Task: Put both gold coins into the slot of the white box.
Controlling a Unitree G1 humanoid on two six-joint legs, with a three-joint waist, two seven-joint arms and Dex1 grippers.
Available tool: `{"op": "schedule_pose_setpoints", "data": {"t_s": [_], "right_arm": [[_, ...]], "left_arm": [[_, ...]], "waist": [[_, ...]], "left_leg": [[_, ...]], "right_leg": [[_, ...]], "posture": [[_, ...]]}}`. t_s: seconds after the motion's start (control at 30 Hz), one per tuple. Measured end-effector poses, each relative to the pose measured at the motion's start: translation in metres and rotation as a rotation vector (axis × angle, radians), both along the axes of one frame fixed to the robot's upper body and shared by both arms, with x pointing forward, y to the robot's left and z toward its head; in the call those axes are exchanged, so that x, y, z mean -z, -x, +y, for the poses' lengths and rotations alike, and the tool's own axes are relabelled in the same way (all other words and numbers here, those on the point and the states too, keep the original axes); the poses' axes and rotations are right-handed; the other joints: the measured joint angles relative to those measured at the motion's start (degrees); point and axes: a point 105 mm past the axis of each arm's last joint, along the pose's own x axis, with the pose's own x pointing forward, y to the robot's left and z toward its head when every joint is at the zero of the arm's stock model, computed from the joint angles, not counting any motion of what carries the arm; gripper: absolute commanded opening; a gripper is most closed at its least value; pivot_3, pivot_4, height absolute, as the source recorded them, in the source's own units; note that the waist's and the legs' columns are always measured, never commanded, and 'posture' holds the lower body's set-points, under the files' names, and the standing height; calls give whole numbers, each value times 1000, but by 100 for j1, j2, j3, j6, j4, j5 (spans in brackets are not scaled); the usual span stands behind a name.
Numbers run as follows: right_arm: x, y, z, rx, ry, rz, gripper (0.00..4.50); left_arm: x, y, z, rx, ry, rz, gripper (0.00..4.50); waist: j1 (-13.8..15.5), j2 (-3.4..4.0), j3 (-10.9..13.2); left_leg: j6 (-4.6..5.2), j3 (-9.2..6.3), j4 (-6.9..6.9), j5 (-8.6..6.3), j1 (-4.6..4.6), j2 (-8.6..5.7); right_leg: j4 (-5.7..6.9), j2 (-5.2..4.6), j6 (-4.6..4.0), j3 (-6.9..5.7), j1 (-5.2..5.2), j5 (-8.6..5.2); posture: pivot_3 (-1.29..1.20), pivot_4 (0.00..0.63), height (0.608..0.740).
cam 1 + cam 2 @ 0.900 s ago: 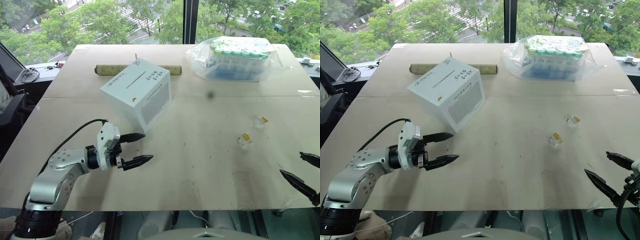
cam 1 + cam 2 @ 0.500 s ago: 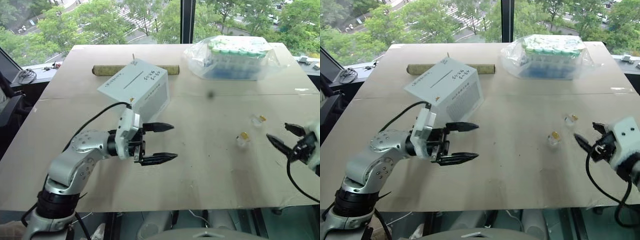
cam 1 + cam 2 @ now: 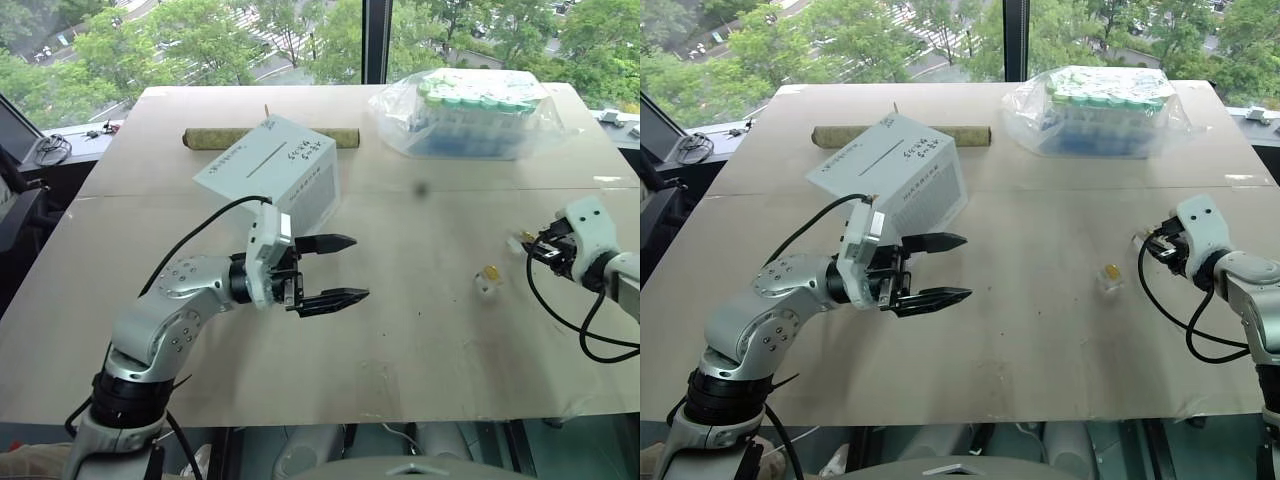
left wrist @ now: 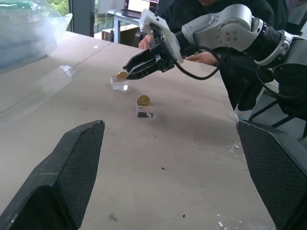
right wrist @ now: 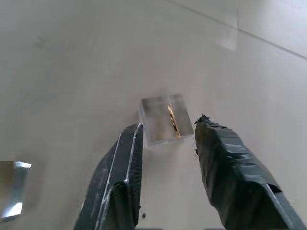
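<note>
The white box (image 3: 272,178) stands tilted at the back left, its dark slot (image 3: 258,160) on the upper face. Two gold coins stand on edge in small clear holders on the right: one gold coin (image 3: 491,273) stands free, the other gold coin (image 5: 171,120) sits just past the tips of my right gripper (image 5: 170,122). That gripper is open, one finger on each side of the holder, and I cannot tell if they touch it. My left gripper (image 3: 356,268) hovers open and empty in front of the box, pointing right.
A clear bag of green-capped tubes (image 3: 478,112) lies at the back right. An olive roll (image 3: 215,138) lies behind the box. A person (image 4: 201,56) sits beyond the table's right edge.
My right gripper has come in from the front right edge to the farther coin holder. My left gripper has moved right, out from the front left toward the table's middle.
</note>
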Motion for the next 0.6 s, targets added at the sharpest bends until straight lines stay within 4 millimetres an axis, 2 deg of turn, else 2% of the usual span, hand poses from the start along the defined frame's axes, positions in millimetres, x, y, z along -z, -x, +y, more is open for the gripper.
{"op": "schedule_pose_setpoints", "data": {"t_s": [0.2, 0.33, 0.4, 0.43, 0.6], "right_arm": [[0, -10, -4, -9, 11, 0, 1771], [1, -12, -5, -13, 9, 4, 522], [1, -12, -4, -24, 15, 7, 522], [1, -12, -3, -28, 17, 7, 250], [2, -12, -2, -41, 17, 13, 250]], "left_arm": [[2, 2, 4, -33, 2, 1, 4500], [0, 2, 5, -39, 6, -14, 4500], [2, 2, 6, -43, 7, -9, 4500], [3, 3, 6, -44, 6, -5, 4500], [3, 3, 6, -44, 8, -11, 4500]], "waist": [[-5, 0, 0], [-4, 0, 0], [-4, 0, 0], [-4, 0, 0], [-3, 0, 0]], "left_leg": [[0, 9, -1, 0, 3, 3], [0, 10, -1, 0, 2, 7], [0, 13, -1, 0, 3, 6], [0, 15, -1, 0, 2, 7], [0, 15, -1, 0, 4, 9]], "right_leg": [[2, 5, 0, 8, -1, 0], [4, 7, 0, 9, -2, 0], [3, 7, 0, 11, -3, 0], [3, 8, 0, 13, -3, 0], [5, 10, 0, 13, -3, 0]], "posture": [[0, 150, 740], [0, 150, 740], [0, 150, 740], [0, 150, 740], [0, 150, 740]]}}
